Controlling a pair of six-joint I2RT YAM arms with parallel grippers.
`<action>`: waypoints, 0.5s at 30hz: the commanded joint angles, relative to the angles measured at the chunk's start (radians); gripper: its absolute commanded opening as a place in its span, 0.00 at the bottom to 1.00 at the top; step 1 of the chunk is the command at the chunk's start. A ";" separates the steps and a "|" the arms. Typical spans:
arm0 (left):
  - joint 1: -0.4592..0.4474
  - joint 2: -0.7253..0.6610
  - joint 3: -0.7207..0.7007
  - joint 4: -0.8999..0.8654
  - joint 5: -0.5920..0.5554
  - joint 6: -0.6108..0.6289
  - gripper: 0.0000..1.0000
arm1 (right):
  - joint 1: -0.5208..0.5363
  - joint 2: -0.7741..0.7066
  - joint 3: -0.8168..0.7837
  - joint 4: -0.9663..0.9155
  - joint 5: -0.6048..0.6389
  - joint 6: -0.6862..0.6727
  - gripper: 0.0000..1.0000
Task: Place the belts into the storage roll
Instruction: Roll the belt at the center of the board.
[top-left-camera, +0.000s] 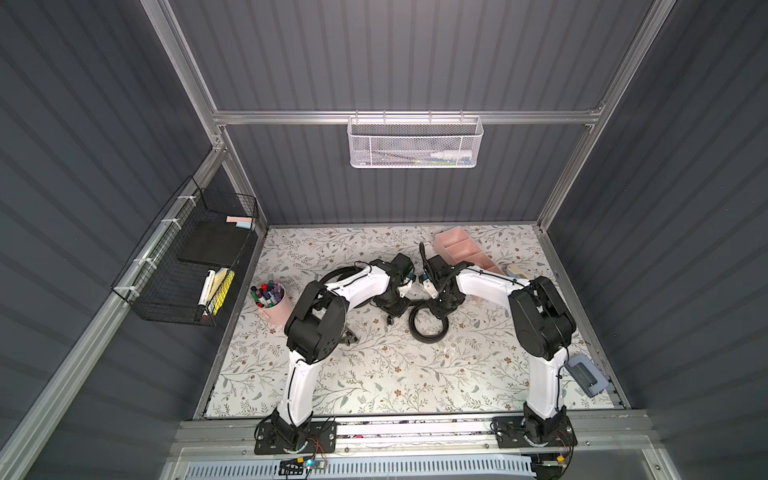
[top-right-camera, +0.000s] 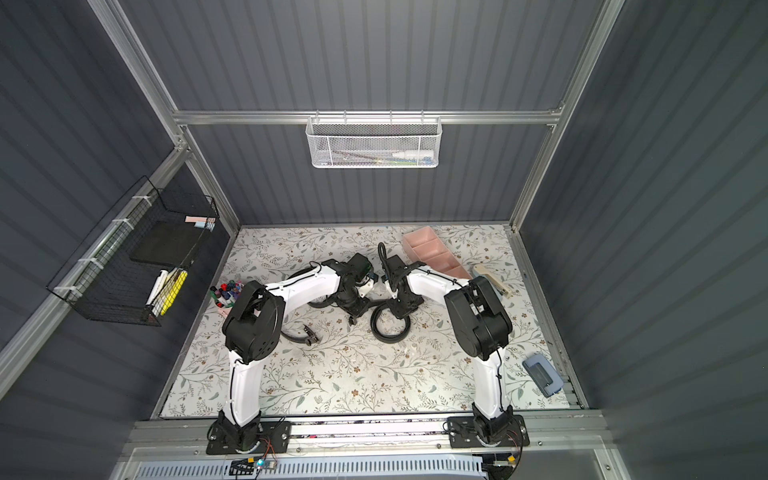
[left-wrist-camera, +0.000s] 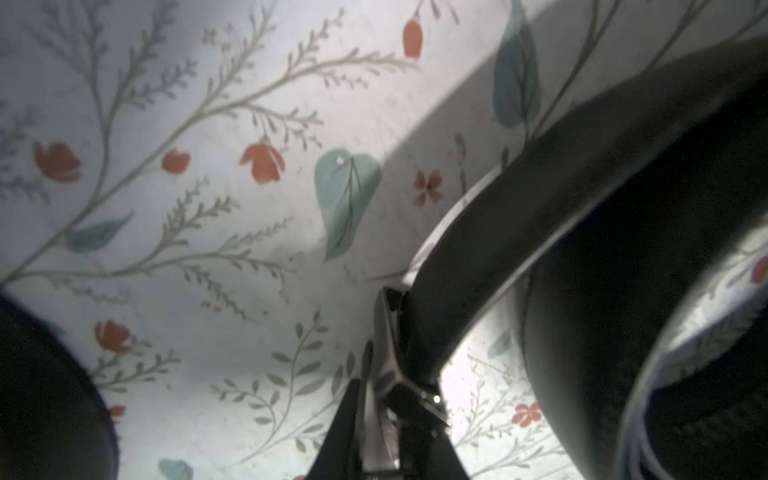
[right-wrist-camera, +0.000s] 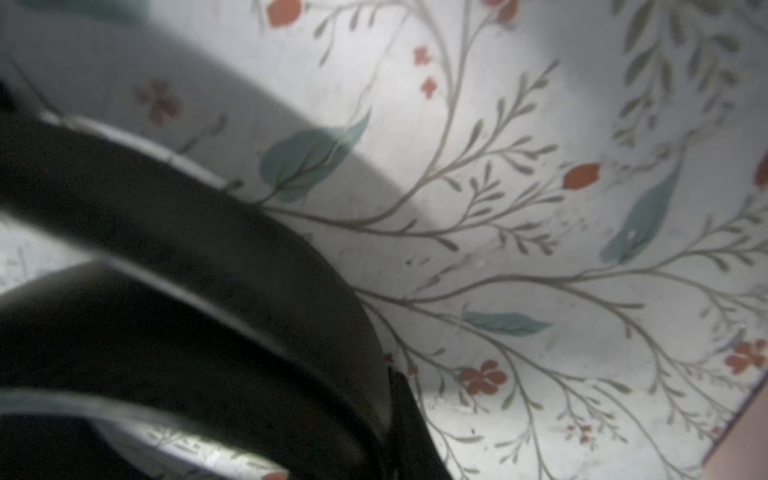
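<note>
Near the middle of the floral table (top-left-camera: 395, 382), the coiled belt (top-left-camera: 430, 338) lies flat as a tight black ring, seen in both top views. My right gripper (top-left-camera: 440, 305) stands over the ring's far rim. The right wrist view shows 2 black turns of strap close to the lens but only the tip of one of my fingers, so I cannot tell how far they are open or whether they hold the belt. My left gripper (top-left-camera: 394, 309) stands just beside the ring, on its left. The left wrist view shows a metal buckle (left-wrist-camera: 390, 374) at the end of a black strap that curves away over the table. My left fingers most likely have hold of it.

The second belt (top-right-camera: 293, 336) lies loosely curled under my left arm, and its dark buckle (top-right-camera: 310, 335) rests on the table near my left elbow. The pink storage tray (top-left-camera: 444, 249) lies at the far right of the table, set diagonally just beyond my right wrist, apart from both belts.

Further out:
- a pink cup of markers (top-left-camera: 274, 305) at the left edge
- a beige stapler (top-right-camera: 492, 280) beside the tray's near end
- a blue hole punch (top-left-camera: 586, 374) at the right edge
- a black wire basket (top-left-camera: 187, 257) on the left wall
- a white mesh basket (top-left-camera: 415, 141) on the back rail
</note>
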 joint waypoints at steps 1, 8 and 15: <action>0.016 -0.064 -0.097 -0.081 -0.133 -0.095 0.07 | -0.056 0.056 -0.003 -0.095 0.064 0.100 0.20; 0.021 -0.127 -0.203 -0.070 -0.167 -0.156 0.06 | -0.090 0.089 0.030 -0.146 0.101 0.176 0.27; 0.028 -0.155 -0.236 -0.067 -0.184 -0.169 0.06 | -0.090 0.104 0.045 -0.180 0.149 0.198 0.28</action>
